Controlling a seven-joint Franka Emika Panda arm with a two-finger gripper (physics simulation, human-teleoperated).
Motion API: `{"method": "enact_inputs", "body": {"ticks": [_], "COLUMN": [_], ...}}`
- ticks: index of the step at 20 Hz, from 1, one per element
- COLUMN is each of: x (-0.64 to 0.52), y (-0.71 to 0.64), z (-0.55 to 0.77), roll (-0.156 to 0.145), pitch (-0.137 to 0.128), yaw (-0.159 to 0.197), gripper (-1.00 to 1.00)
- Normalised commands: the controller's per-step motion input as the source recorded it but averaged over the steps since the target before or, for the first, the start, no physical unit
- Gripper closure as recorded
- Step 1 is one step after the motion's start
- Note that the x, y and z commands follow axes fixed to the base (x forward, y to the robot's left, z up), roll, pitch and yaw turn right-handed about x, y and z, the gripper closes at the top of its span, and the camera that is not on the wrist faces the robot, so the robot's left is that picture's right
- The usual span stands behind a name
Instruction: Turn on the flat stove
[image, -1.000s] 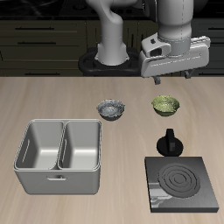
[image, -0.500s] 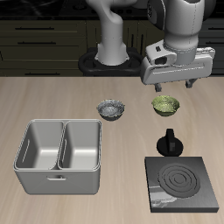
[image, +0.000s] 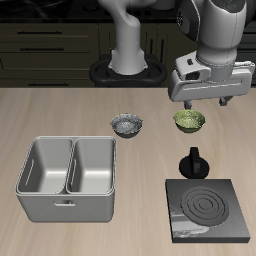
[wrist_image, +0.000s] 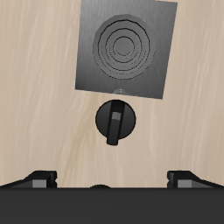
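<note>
While the rings of the burner are grey, the stove is judged to be off, so the task lies ahead. Across the exterior view, a grey double-basin metal tray (image: 68, 177) is met first, then a small speckled grey bowl (image: 127, 124), a green patterned bowl (image: 190, 121), a small black round handled object (image: 193, 163), and the flat dark grey square stove (image: 208, 208) near the table's front edge. The two-finger gripper (image: 211, 98) hangs high above the bowls, its jaws spread wide and nothing held. A descent onto the black object, the stove's knob, is called for. Both parted fingertips (wrist_image: 38, 176) are shown by the wrist view and the exterior view.
</note>
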Motion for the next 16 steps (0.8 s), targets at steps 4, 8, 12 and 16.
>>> {"method": "enact_inputs", "body": {"ticks": [4, 8, 12, 16], "x": [0.09, 0.10, 0.14, 0.09], "y": [0.10, -0.04, -0.05, -0.07], "z": [-0.16, -0.15, -0.24, -0.33], "roll": [0.000, -0.023, -0.030, -0.055], "pitch": [0.013, 0.018, 0.005, 0.003], "yaw": [-0.003, -0.016, -0.001, 0.009], "gripper": [-1.00, -1.00, -1.00, -1.00]}}
